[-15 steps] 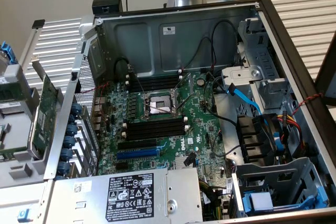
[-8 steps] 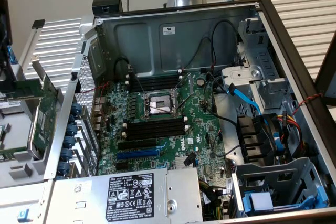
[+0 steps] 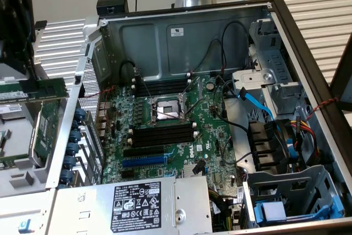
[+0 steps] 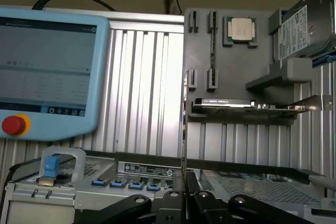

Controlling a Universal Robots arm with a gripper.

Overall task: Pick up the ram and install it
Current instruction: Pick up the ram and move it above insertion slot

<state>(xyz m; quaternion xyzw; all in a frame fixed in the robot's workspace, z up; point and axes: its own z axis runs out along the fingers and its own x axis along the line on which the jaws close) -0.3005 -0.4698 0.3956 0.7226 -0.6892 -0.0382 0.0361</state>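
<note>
The ram (image 3: 47, 87) is a narrow green stick lying level above the grey parts tray at the exterior view's left, outside the computer case. My dark gripper (image 3: 22, 75) hangs right over it. In the wrist view the ram (image 4: 183, 129) shows edge-on as a thin line rising from between my black fingertips, so my gripper (image 4: 184, 192) is shut on it. The motherboard (image 3: 165, 136) lies in the open case, with black memory slots (image 3: 162, 133) with white end clips on both sides of the CPU socket (image 3: 165, 108).
A grey parts tray (image 3: 22, 163) with a larger green card (image 3: 41, 130) stands left of the case. The power supply (image 3: 137, 202) fills the case's near side, with cables and drive cages (image 3: 286, 152) at the right. A teach pendant (image 4: 47, 72) and a holder (image 4: 236, 98) with a CPU chip (image 4: 240, 29) face the wrist.
</note>
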